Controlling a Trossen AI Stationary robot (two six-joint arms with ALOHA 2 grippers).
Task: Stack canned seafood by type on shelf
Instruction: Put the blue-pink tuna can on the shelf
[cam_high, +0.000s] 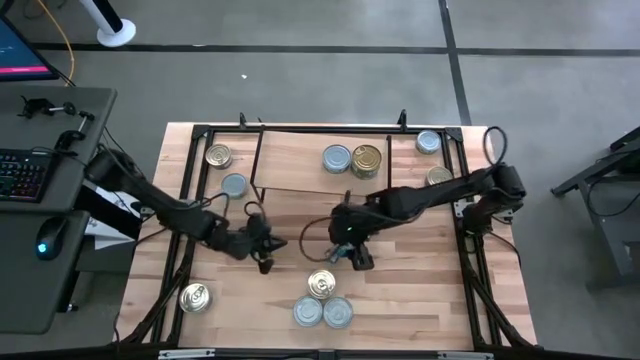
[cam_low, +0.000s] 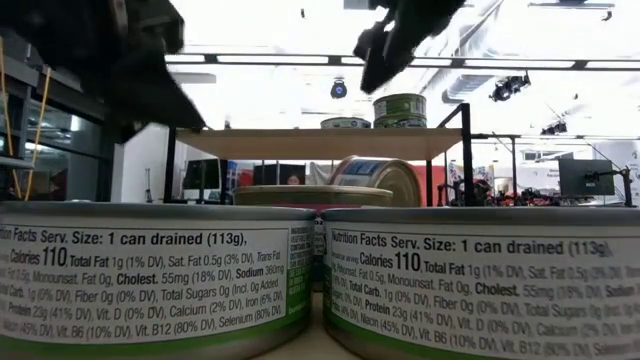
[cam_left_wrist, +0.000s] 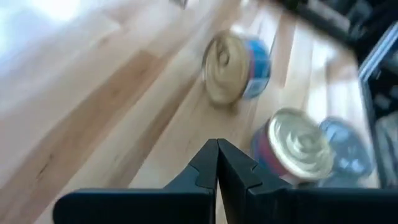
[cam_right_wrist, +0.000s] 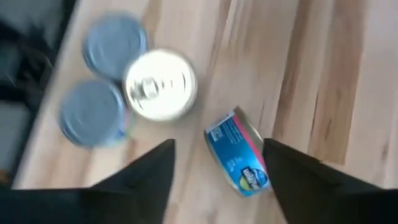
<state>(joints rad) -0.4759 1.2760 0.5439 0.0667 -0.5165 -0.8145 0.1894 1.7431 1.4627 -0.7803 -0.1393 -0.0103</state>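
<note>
The right gripper (cam_right_wrist: 217, 165), fingers spread, hovers over a blue-labelled round tin (cam_right_wrist: 241, 155) tipped on its side before the low light-wood shelf (cam_high: 300, 165). Nearby, the left gripper (cam_left_wrist: 217, 163) hangs pressed together.

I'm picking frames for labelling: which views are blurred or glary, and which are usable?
High view: sharp, evenly lit. Low view: two near tins with nutrition labels fill the foreground, ceiling lights glare behind. Left wrist view: motion-smeared gold-lidded cans. Right wrist view: softly blurred, pale blue-silver lids washed out.
</note>
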